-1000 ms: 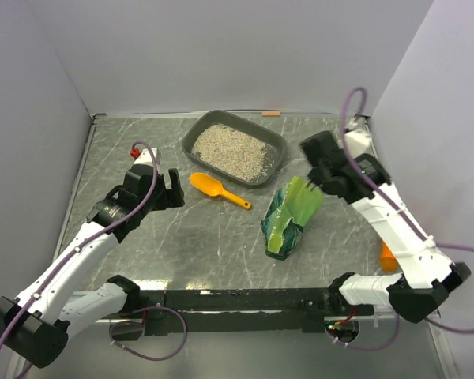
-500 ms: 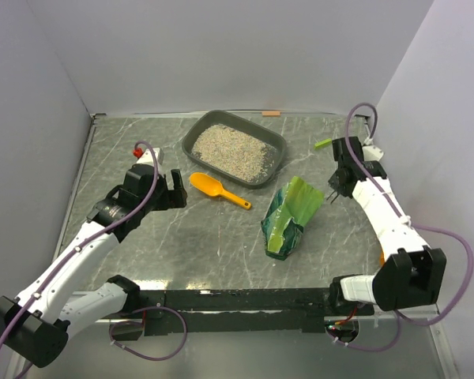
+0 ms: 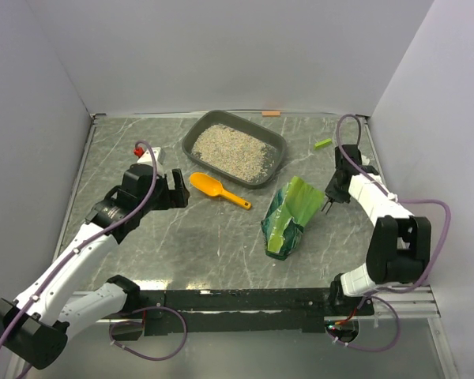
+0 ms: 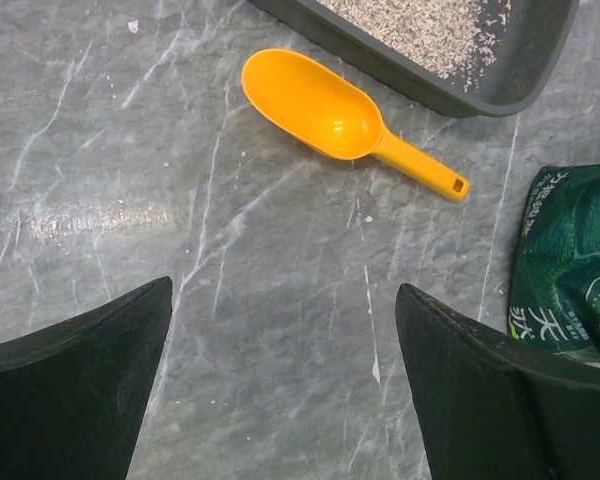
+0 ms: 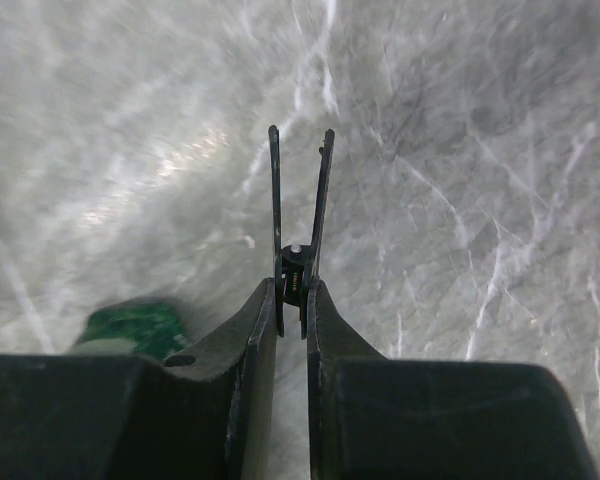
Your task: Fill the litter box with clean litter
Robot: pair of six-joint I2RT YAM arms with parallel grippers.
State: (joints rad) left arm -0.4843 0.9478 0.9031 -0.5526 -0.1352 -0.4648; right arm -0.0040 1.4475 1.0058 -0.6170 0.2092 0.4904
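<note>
The dark-grey litter box point(image 3: 278, 147) stands at the back centre and holds beige litter point(image 3: 231, 150); its corner also shows in the left wrist view point(image 4: 525, 75), with litter point(image 4: 420, 25) in it. The green bag point(image 3: 288, 213) stands upright, its top open, right of centre. My left gripper point(image 3: 174, 189) is open and empty over bare table point(image 4: 285, 290), near the orange scoop point(image 4: 330, 110). My right gripper point(image 3: 331, 197) is low, right of the bag, shut on small black scissors point(image 5: 298, 200) whose thin blades point away. The bag's edge point(image 5: 130, 325) shows at the left of the right wrist view.
The orange scoop point(image 3: 215, 189) lies between the box and my left gripper. A thin green strip point(image 3: 322, 143) lies at the back right. A small red and white item point(image 3: 136, 151) sits at the left. Walls close in the left, back and right.
My right arm has swung from above the bag's top to the right and folded down low beside the bag. The green strip now lies on the table. The left arm has barely moved.
</note>
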